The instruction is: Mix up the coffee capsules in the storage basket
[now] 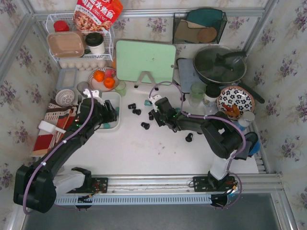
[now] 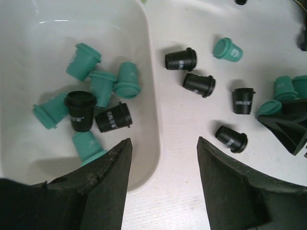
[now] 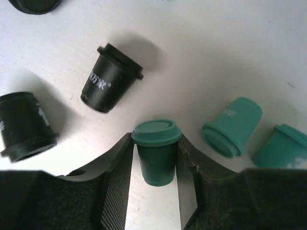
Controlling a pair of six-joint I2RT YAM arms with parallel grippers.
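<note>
Hovering over the storage basket (image 2: 48,43), the left gripper (image 2: 163,141) hangs released, its jaws spread wide with nothing between them. One finger sits above the basket's floor and the other above the table (image 2: 182,201) just outside, so the basket's long wall runs down the gap. Inside the basket, seven coffee capsules (image 2: 101,86) lie in a loose cluster, touching one another: five teal-green and two black, bunched toward the end under the left gripper, while the far end of the basket floor is bare white. Just outside that long wall, four black capsules (image 2: 199,84) lie scattered on their sides on the table, apart from each other, with one teal-green one among them. A few more teal-green ones lie farther from the basket. Out there, well apart from the basket and beyond the black ones, the right gripper (image 3: 156,139) grasps a single teal-green capsule (image 3: 156,160). Its lid rim touches both fingertips and its tapered body hangs in the narrow gap between them, low over the table. In the right wrist view three black pods lie to one side of this grasp and two teal-green pods to the other, none touching the fingers. From the top view the basket itself stands on the table under the left arm's wrist.
</note>
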